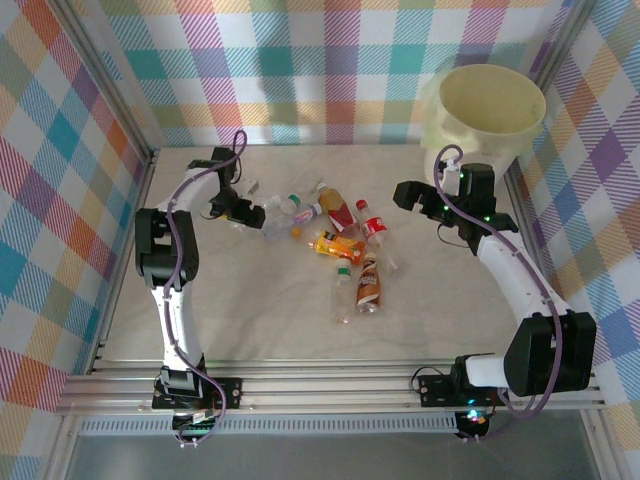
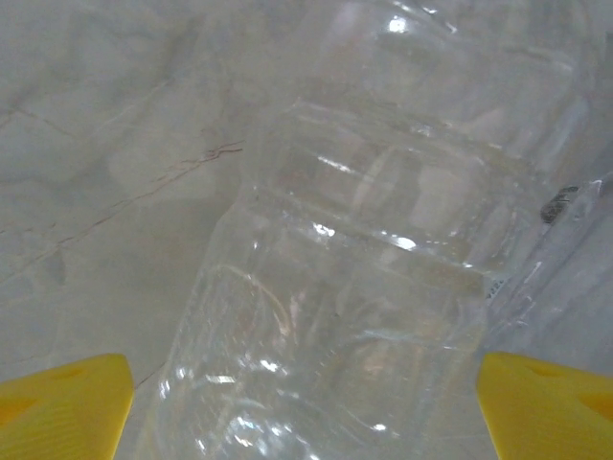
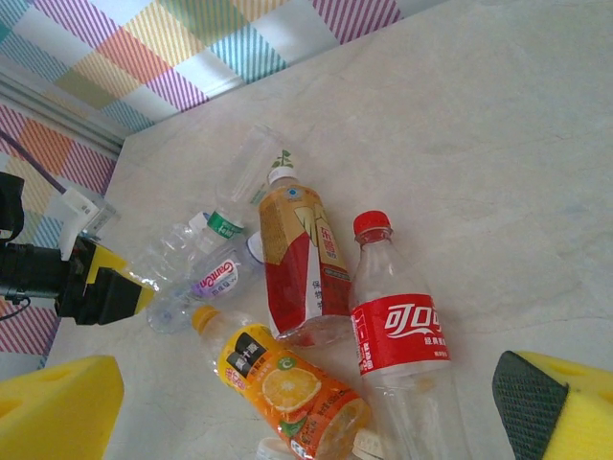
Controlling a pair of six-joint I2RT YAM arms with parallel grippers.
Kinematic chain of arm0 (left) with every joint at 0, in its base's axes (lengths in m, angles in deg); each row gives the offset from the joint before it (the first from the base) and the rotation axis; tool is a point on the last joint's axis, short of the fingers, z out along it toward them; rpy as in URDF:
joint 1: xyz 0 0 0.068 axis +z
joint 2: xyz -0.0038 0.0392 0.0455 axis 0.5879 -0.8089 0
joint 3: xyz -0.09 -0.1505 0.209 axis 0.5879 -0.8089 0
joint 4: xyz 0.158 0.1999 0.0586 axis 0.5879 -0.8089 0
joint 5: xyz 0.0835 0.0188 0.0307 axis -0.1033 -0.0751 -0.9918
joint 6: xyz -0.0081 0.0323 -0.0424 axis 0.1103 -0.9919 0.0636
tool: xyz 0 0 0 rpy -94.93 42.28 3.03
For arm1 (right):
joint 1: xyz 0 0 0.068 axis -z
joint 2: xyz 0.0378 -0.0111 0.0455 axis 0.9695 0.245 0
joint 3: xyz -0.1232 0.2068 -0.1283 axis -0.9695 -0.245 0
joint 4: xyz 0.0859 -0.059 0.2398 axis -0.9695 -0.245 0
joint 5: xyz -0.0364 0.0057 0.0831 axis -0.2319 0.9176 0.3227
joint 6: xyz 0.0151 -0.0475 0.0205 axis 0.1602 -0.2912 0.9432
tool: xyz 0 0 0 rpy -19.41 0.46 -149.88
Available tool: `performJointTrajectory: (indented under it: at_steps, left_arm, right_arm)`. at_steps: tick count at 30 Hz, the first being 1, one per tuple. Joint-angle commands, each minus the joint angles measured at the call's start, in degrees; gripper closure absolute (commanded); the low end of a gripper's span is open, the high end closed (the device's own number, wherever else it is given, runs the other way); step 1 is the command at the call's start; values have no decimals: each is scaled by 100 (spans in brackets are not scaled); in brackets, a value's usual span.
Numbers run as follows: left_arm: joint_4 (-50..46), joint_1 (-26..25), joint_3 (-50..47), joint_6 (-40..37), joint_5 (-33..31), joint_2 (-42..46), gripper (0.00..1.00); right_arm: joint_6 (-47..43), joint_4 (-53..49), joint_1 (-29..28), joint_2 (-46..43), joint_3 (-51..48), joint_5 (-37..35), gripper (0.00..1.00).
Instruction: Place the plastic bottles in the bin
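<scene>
My left gripper (image 2: 306, 407) straddles a clear plastic bottle (image 2: 354, 316) — jaws apart (yellow pads (image 2: 62, 407) either side). My right gripper (image 1: 408, 195) hangs wide open — near the bin (image 1: 480, 135).

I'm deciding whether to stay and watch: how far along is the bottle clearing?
Nothing looks done: the bin looks bare inside. In hand: the open left gripper straddles a clear bottle lying on the table, not yet clamped; the right gripper hangs open, holding nothing. To do: all the plastic bottles lie in the table's middle, including the red-capped cola bottle.
</scene>
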Motion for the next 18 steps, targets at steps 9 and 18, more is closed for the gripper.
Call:
performJointTrajectory:
  at_steps: [9,18]
  left_arm:
    - [205,23,-61,109,167,64,27]
    - [1531,13,-1239,1075,941,1329,37]
  right_arm:
    - [-20,-161,10,-53,116,-17,0]
    - [407,641,14,-158,-227,296,0]
